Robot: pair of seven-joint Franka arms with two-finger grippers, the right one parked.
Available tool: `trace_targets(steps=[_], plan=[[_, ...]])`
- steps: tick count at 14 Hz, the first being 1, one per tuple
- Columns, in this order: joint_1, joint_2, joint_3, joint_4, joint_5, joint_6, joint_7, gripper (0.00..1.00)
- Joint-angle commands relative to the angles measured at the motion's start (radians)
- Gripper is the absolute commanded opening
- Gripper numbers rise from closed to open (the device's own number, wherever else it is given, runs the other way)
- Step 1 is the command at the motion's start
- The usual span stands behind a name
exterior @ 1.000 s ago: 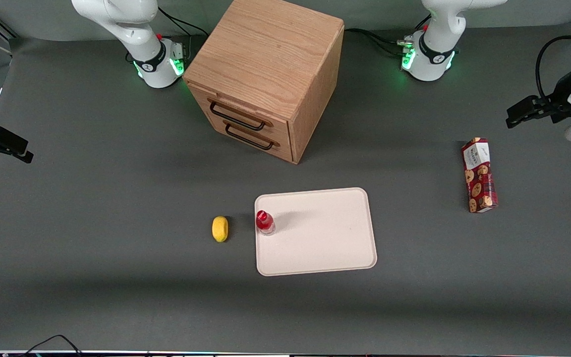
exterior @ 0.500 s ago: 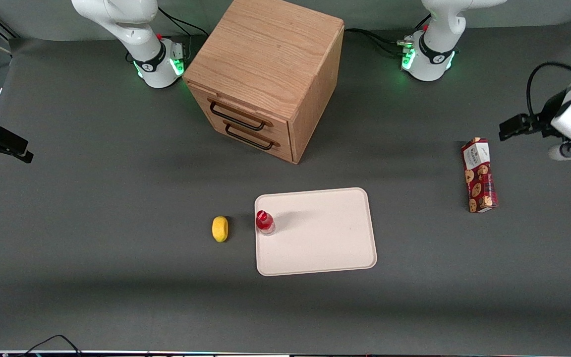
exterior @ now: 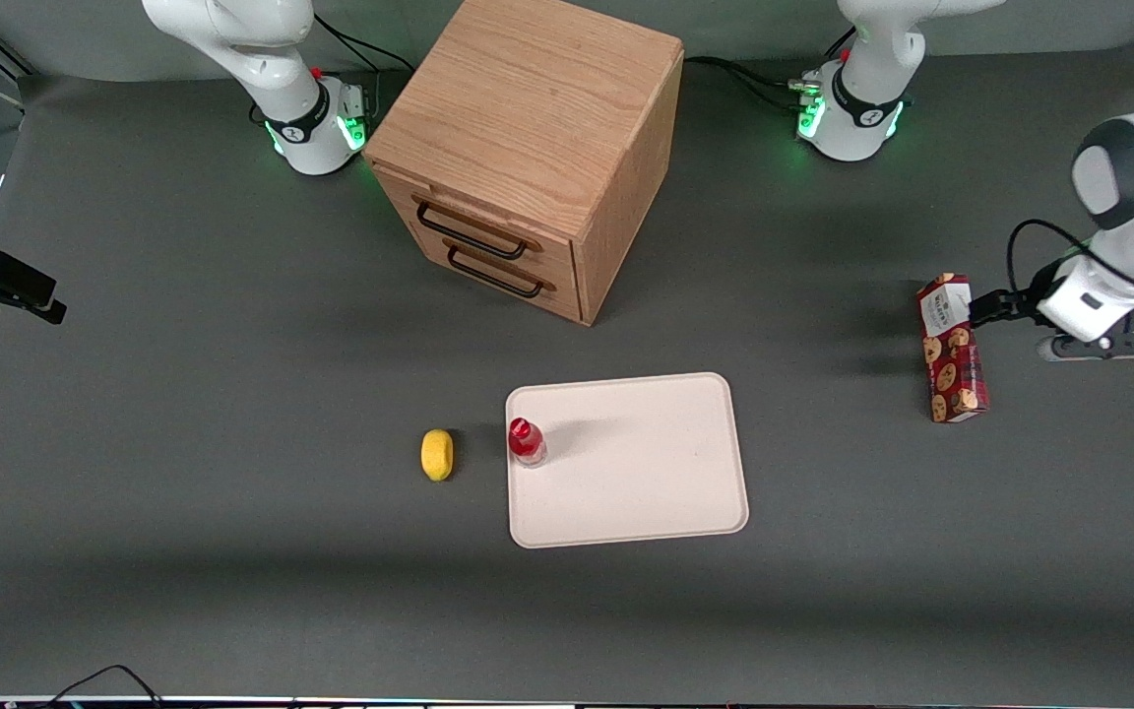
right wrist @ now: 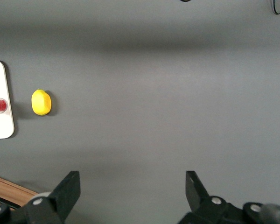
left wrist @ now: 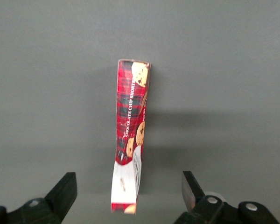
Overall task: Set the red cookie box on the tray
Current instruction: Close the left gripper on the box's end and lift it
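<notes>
The table [exterior: 183, 414] is a plain grey sheet, and most of what it bears sits near the middle; the cabinet [exterior: 528, 148], the largest thing on it, stands farther from the front camera than the rest, its two drawer fronts turned toward the tray, and it plays no part in this job. The tray [exterior: 646, 463] lies flat in front of the cabinet, nearer the camera; most of its cream face is bare, so the carton should have room to lie down flat, I judge. The box [exterior: 952, 347] lies well apart from the tray, toward the working arm's end of the table, resting on a long side with its white label end farther from the camera; in the wrist view the box [left wrist: 129, 140] shows its narrow upper face, which suits a pinch across the width. The gripper [left wrist: 129, 196] hangs above the label end with its fingers spread wide, one to each side of the carton and touching neither; in the front view the gripper [exterior: 986, 307] sits just beside that end; it looks lined up for a descent, the grasp not yet made. The bottle [exterior: 526, 440] stands upright on the tray by one short edge, a thing to steer clear of when setting down; the lemon [exterior: 437, 454] lies on the table just beside that edge.
</notes>
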Motion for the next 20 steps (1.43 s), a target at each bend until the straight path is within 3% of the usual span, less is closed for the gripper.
trace_targets(steps=[1, 5, 6, 7, 9, 10, 14, 18, 20], plan=[[-0.006, 0.043, 0.007, -0.110, 0.004, 0.210, 0.009, 1.00], [-0.009, 0.167, 0.042, -0.140, 0.001, 0.400, 0.068, 1.00], [-0.009, 0.180, 0.043, -0.140, -0.003, 0.408, 0.069, 0.94], [-0.010, 0.181, 0.043, -0.140, -0.005, 0.406, 0.069, 0.72], [-0.010, 0.186, 0.043, -0.140, -0.008, 0.402, 0.069, 0.14], [-0.012, 0.186, 0.043, -0.138, -0.011, 0.399, 0.066, 0.00], [-0.015, 0.175, 0.041, -0.123, -0.019, 0.376, 0.061, 0.00], [-0.024, 0.108, 0.024, 0.059, -0.028, 0.057, 0.061, 0.00], [-0.033, 0.108, -0.019, 0.223, -0.063, -0.130, 0.035, 0.00]])
